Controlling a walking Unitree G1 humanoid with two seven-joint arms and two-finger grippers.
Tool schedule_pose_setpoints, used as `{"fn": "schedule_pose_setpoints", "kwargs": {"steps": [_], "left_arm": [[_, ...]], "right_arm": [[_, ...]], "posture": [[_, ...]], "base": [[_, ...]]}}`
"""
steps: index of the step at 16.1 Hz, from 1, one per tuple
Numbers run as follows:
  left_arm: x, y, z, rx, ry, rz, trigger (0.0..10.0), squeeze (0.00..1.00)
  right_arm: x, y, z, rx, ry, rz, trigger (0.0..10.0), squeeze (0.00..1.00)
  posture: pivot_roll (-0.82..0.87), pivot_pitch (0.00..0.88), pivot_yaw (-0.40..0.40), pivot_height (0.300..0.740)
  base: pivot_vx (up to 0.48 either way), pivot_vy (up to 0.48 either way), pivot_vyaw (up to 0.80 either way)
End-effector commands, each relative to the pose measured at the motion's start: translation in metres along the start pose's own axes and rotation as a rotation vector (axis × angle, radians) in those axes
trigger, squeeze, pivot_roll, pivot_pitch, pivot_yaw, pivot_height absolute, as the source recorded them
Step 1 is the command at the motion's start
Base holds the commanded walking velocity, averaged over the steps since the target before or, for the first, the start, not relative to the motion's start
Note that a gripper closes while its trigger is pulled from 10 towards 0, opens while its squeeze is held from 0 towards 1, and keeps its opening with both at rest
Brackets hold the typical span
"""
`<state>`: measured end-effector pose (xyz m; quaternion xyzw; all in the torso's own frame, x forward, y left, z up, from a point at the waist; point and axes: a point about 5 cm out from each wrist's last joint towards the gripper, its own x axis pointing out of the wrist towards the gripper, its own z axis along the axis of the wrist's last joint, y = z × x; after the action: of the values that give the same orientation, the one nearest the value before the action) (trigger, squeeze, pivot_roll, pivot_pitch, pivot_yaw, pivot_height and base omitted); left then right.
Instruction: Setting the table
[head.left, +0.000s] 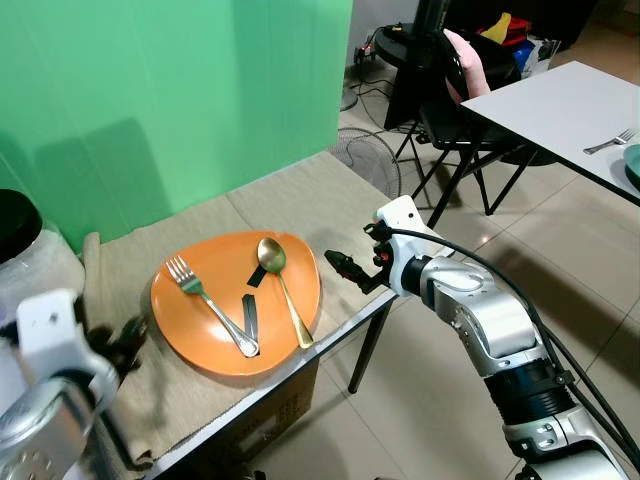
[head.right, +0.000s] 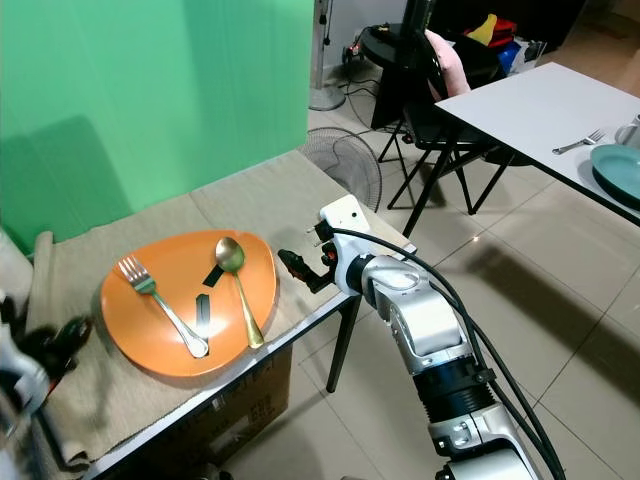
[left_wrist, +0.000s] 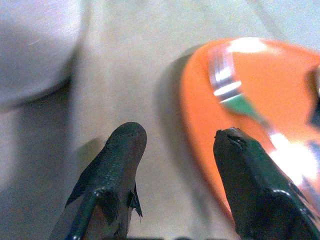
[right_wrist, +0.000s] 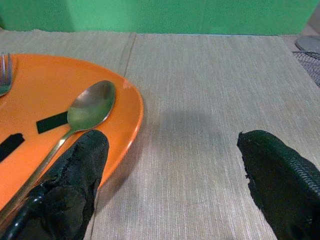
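Round orange plate (head.left: 200, 345) on the mat-covered bench (head.left: 330, 190), near its front edge: risks sliding off if nudged. Gold metal spoon (head.left: 282, 285) on it, bowl toward 12 o'clock; silver fork (head.left: 205, 302) alongside, tines toward 11. Right gripper (head.left: 343, 266) at 3 o'clock, left gripper (left_wrist: 177, 150) at 9, jaws spread, empty.

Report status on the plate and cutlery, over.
Both grippers open, empty: left gripper at orange plate's left rim, right gripper beside its right rim. Fork and spoon lie on plate. Nothing in the way.
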<state>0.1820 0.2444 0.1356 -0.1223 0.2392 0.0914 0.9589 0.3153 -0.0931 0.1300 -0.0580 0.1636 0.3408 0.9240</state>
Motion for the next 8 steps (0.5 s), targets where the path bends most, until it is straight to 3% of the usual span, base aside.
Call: {"fn": "schedule_pose_setpoints", "kwargs": {"steps": [1,2,6,8], "left_arm": [[-0.0008,-0.0004,0.001,-0.007,-0.009,-0.008,10.0,0.0],[0.0017,0.0025,0.001,-0.001,-0.001,0.005,10.0,1.0],[0.0029,0.0031,0.0058,-0.076,-0.035,-0.042,10.0,1.0],[0.0077,0.0079,-0.0004,-0.17,-0.015,-0.051,10.0,1.0]], "right_arm": [[-0.0003,-0.0011,0.0024,-0.022,-0.005,-0.001,10.0,0.0],[0.0008,0.0019,0.0031,-0.024,-0.009,0.01,10.0,0.0],[0.0027,0.0028,0.0025,-0.025,-0.005,0.018,10.0,0.0],[0.0059,0.0066,0.002,-0.017,-0.006,0.036,10.0,0.0]], "posture": [[-0.02,0.0,-0.039,0.74],[-0.02,0.0,-0.041,0.74],[-0.02,0.0,-0.049,0.74],[-0.03,0.0,-0.045,0.74]], "base": [[0.0,0.0,0.0],[0.0,0.0,0.0],[0.0,0.0,0.0],[0.0,0.0,0.0]]}}
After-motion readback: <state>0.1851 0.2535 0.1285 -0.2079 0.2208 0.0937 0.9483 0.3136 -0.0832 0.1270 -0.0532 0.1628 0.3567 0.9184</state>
